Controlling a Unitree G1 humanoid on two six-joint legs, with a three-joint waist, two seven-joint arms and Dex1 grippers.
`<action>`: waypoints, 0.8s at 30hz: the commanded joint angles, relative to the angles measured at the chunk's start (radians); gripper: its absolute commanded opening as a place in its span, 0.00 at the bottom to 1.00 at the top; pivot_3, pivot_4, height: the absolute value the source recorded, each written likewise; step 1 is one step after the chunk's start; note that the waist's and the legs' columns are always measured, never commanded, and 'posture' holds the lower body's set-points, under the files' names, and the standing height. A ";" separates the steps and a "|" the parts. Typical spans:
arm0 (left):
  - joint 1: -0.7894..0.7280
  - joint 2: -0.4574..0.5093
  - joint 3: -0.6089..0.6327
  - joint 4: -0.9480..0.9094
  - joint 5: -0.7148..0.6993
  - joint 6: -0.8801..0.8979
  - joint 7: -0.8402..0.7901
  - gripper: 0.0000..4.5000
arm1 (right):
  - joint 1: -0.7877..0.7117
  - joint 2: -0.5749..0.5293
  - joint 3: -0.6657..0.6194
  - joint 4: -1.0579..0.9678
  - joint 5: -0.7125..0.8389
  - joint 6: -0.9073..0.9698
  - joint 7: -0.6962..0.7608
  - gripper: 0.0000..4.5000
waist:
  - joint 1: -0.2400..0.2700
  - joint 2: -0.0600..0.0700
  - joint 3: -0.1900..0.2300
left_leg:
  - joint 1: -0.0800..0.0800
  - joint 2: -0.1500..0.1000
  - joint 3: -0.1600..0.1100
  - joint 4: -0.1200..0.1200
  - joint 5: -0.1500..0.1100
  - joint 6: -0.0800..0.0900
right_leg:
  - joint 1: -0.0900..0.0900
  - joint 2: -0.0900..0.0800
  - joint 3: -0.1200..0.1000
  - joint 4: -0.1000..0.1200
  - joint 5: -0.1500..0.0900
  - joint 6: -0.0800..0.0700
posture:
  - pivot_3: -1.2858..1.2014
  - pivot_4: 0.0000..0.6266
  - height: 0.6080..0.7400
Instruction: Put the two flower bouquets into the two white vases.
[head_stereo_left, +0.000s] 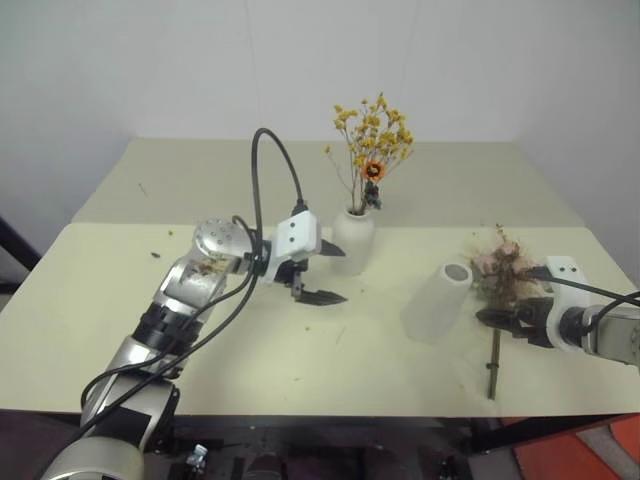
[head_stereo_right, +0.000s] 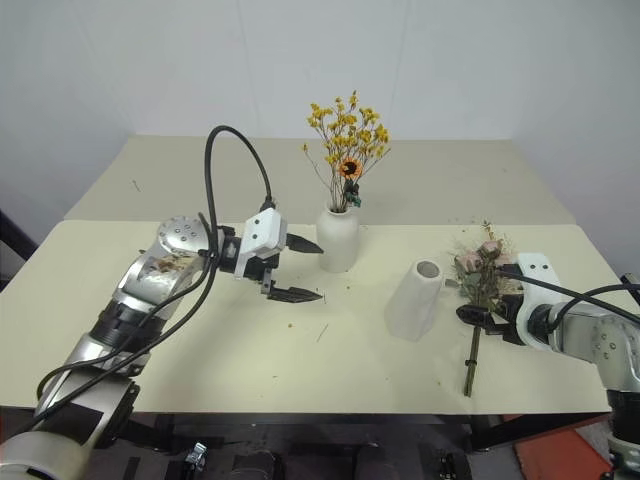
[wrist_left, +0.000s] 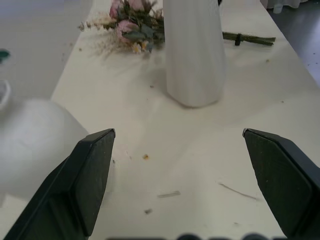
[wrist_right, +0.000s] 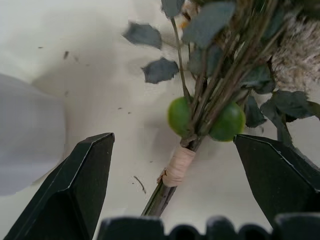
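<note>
The small yellow-orange bouquet (head_stereo_left: 372, 140) stands upright in the short rounded white vase (head_stereo_left: 352, 240) at the middle of the table. Just left of that vase my left gripper (head_stereo_left: 344, 275) hangs open and empty, pointing right. The taller tapered white vase (head_stereo_left: 437, 300) stands empty to the right. Beyond it the pink rose bouquet (head_stereo_left: 500, 268) lies flat on the table, its stem (head_stereo_left: 493, 365) pointing toward the front edge. My right gripper (head_stereo_left: 497, 322) is open over that stem (wrist_right: 170, 185), one finger on each side, at and just above the taped wrap, nothing gripped.
Two cream tabletops (head_stereo_left: 200, 340) meet at a seam behind the short vase. Dried flower crumbs (wrist_left: 145, 156) and loose twigs lie scattered on the near top. A black cable (head_stereo_left: 270, 160) loops above my left arm. Open tabletop lies at the front centre and left.
</note>
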 joint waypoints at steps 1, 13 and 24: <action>-0.036 -0.019 0.001 0.017 0.008 -0.034 0.000 1.00 | -0.035 0.011 0.018 0.014 -0.042 0.013 -0.007 1.00 | -0.003 0.000 0.000 | 0.000 0.000 0.000 0.000 0.000 0.000 | 0.000 0.000 0.000 0.000 0.000 0.000 | 0.52 0.24 1.00; -0.026 -0.016 0.011 0.010 0.018 -0.047 -0.004 1.00 | -0.060 0.044 0.004 0.023 -0.081 0.066 0.012 0.16 | -0.005 0.000 0.000 | 0.001 0.000 0.000 0.000 0.000 0.000 | 0.000 0.000 0.000 0.001 -0.003 0.005 | 0.52 0.24 1.00; -0.040 -0.028 0.011 0.021 0.015 -0.057 -0.005 1.00 | -0.060 0.165 -0.139 -0.053 -0.204 -0.128 -0.137 0.05 | -0.004 0.000 0.000 | 0.000 0.000 0.000 0.000 0.000 0.000 | 0.000 0.000 0.000 0.001 -0.003 0.005 | 0.52 0.24 1.00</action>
